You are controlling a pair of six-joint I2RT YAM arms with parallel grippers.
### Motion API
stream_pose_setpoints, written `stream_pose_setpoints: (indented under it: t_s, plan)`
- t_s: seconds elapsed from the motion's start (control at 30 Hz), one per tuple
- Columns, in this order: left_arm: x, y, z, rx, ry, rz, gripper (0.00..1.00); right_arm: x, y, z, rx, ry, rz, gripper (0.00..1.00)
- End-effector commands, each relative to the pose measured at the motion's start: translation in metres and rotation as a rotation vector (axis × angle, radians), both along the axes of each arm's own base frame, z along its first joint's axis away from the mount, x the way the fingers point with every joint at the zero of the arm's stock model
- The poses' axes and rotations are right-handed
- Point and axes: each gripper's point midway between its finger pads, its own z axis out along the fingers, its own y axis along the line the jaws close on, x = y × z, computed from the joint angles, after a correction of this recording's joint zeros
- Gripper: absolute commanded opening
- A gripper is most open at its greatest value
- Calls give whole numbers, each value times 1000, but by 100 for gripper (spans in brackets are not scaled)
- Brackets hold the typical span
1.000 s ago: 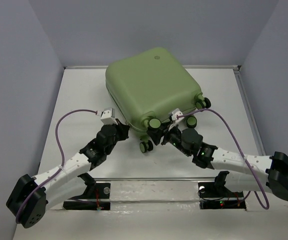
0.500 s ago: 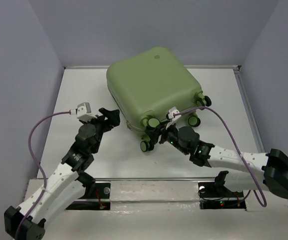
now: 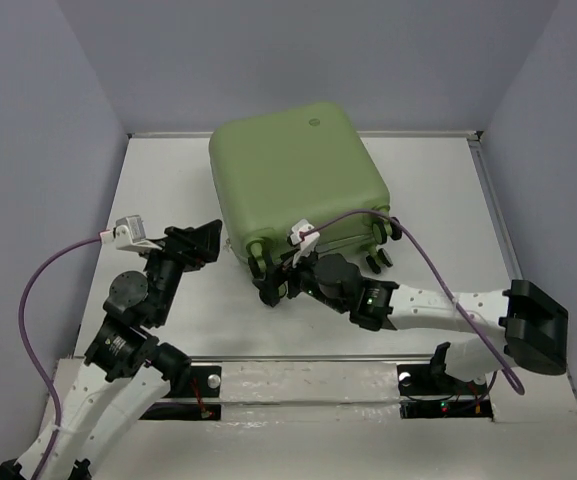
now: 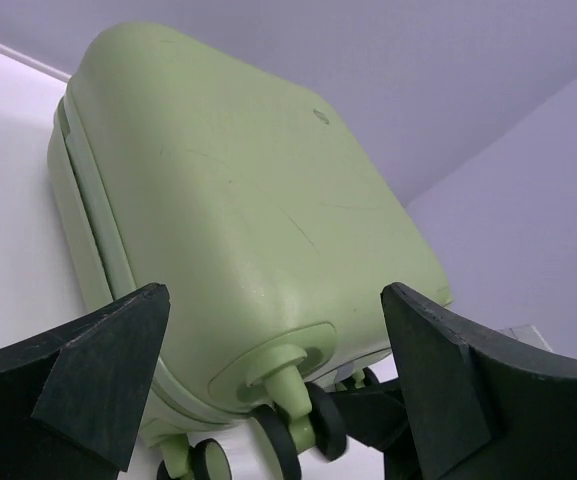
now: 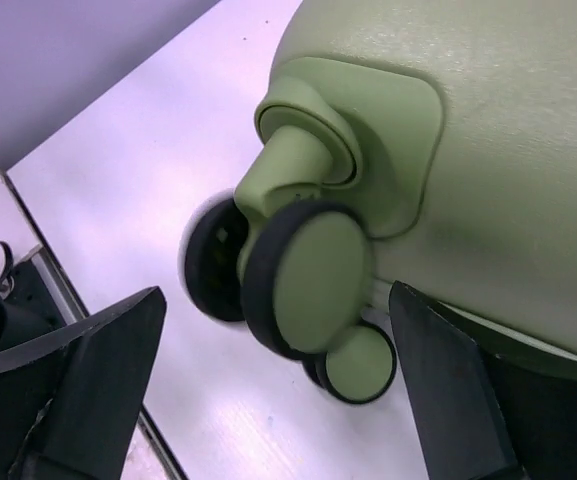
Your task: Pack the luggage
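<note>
The luggage is a pale olive-green hard-shell suitcase, closed and lying flat at the back centre of the white table. Its black-and-green wheels point toward the arms. My left gripper stands open just off the case's near-left corner, touching nothing. In the left wrist view the luggage fills the space ahead of the open left gripper. My right gripper is open at the near wheels. In the right wrist view a wheel sits between the spread fingers of the right gripper, which do not touch it.
Grey walls close in the table on the left, back and right, with a raised rim along the right side. Purple cables loop off both wrists. A metal mounting rail runs along the near edge.
The left gripper rose from beside the case's corner, opened and drew back to the left. The right gripper opened wide and slid left along the wheels. The luggage turned slightly leftward.
</note>
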Motion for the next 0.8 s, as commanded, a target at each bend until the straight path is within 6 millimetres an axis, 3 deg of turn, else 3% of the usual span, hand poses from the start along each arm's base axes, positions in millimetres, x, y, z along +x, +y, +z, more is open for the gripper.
stream_pose_setpoints:
  t_s: [0.0,0.2,0.33,0.37,0.5,0.6,0.77]
  plan:
    - [-10,12,2,10,-6,25,99,4,-15,42,29,-41,-74,100]
    - [-18,16,7,1,-31,22,99,-11,-61,85,77,-74,-95,100]
    - [-21,14,19,-2,-56,1,99,-23,-96,111,118,-101,-105,100]
    - [-22,15,23,-6,-64,1,99,-22,-97,108,106,-100,-108,100]
    - [-30,16,41,-15,-104,-17,99,-33,-131,140,211,-148,-124,100]
    - [-37,19,56,-32,-141,-21,99,-39,-150,152,261,-175,-138,100]
    - [-46,19,77,-48,-199,-46,99,-41,-165,156,293,-191,-158,100]
